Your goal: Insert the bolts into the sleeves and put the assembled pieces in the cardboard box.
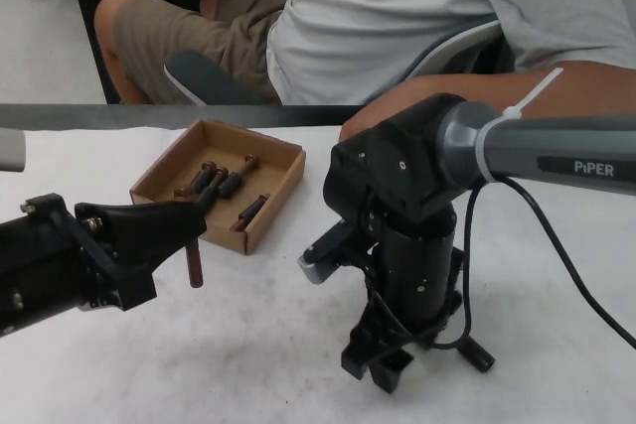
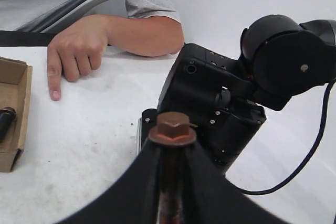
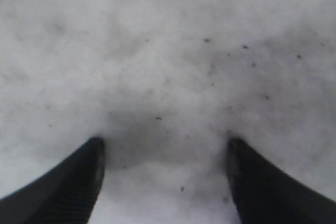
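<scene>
Rust-brown hex-head bolt (image 2: 172,128) is clamped in the left claw (image 1: 191,228). The two black fingers are closed on the shank just below the head, and the shank hangs downward, clear of the white table (image 1: 258,345). The bolt sits just beside the near corner of the open brown cardboard box (image 1: 270,208), which holds several dark bolt-and-sleeve pieces (image 1: 231,183).

The right claw (image 3: 165,156) points straight down, close over the table. Its fingers are spread wide with nothing between them. A person's hand (image 2: 73,51) rests on the table to the right of the box.

Step in hand (judgement): the shank looks bare, so the bolt is yet to be mated with a sleeve.

Procedure:
1. Keep the left grip firm and high on the shank, so that the lower length is free to enter a bore.
2. Have the right claw grasp a sleeve around its outer wall, leaving the bore mouth unobstructed.
3. Align the shank axis with the bore axis before advancing, and correct any tilt first.
4. Feed slowly. If the tip catches on the rim, back off and realign instead of pushing.

Caution: the arms work close together, so keep the wrists apart.
</scene>
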`<act>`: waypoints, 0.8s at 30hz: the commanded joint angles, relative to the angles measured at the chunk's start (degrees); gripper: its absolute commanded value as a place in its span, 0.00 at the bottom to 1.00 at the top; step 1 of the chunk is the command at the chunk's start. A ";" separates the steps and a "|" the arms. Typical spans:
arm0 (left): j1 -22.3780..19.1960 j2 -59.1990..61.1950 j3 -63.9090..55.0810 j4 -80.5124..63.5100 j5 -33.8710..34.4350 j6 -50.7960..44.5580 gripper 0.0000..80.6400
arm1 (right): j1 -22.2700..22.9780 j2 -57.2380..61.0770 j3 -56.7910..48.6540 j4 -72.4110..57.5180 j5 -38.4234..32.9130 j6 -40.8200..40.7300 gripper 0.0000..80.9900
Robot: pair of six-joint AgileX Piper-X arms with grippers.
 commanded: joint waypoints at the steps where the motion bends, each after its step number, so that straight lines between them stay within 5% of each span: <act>1: -0.24 -0.04 -0.09 -1.56 0.43 0.22 0.01 | -0.81 1.96 1.40 2.56 11.31 2.55 0.92; 16: -0.24 -0.04 -0.09 -1.56 0.43 0.03 0.01 | -5.51 1.96 2.17 4.11 18.49 4.19 0.92; 24: -0.24 -0.04 -0.09 -1.56 0.43 0.03 0.01 | -6.75 1.96 3.16 4.24 6.63 3.63 0.92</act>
